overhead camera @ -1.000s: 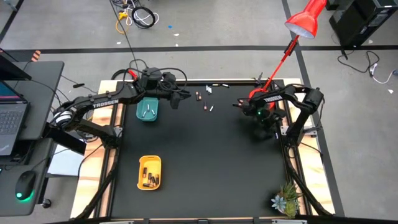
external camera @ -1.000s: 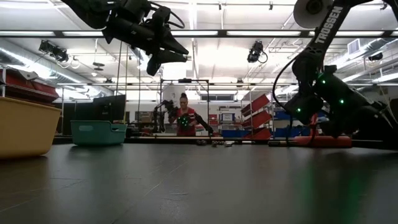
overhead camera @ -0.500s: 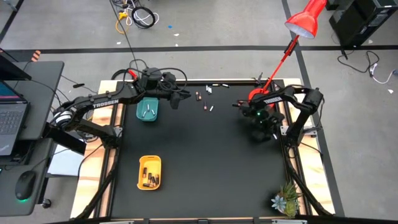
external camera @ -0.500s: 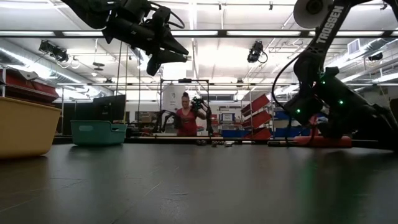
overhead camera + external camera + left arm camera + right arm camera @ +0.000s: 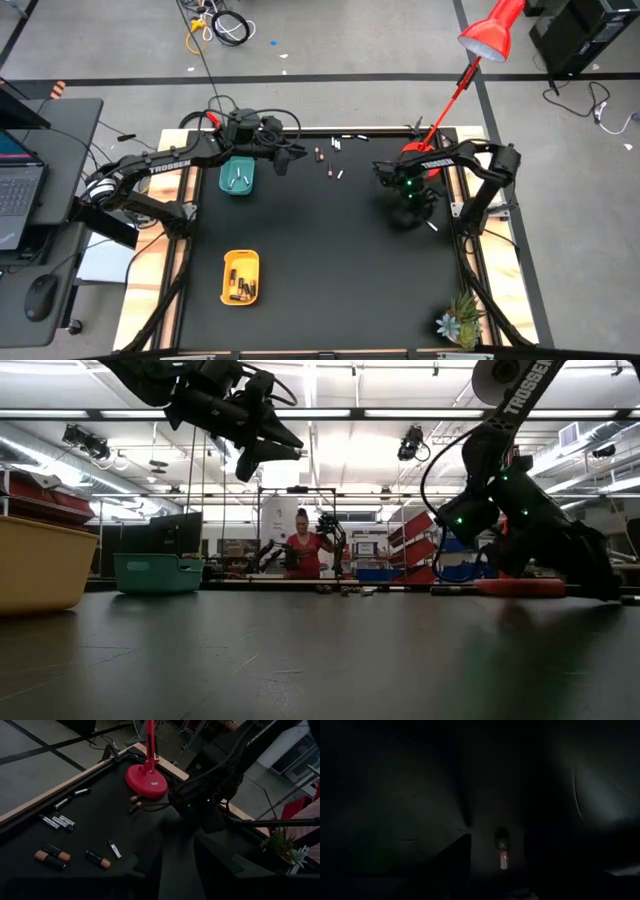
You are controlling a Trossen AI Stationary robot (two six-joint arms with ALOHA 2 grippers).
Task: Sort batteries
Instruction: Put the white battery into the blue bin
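Several loose batteries (image 5: 328, 168) lie on the black table near its far edge and show in the left wrist view as batteries (image 5: 97, 859). My left gripper (image 5: 290, 157) hangs above the table, just right of the teal tray (image 5: 237, 177), open with nothing between its fingers (image 5: 176, 847). My right gripper (image 5: 403, 218) points steeply down at the table's right side, near the lamp. It is open, and its fingers stand on either side of one battery (image 5: 501, 849) lying on the table. Seen from above, this small white battery (image 5: 432, 226) shows just right of that gripper.
The teal tray holds whitish batteries. A yellow tray (image 5: 240, 277) at the near left holds dark ones. A red lamp's base (image 5: 413, 152) stands at the far right with two batteries (image 5: 135, 802) beside it. A small plant (image 5: 458, 322) sits at the near right corner.
My right gripper has moved toward the table's left and near edges, and its wrist has turned. That uncovered the white battery to its right. My left arm has kept still.
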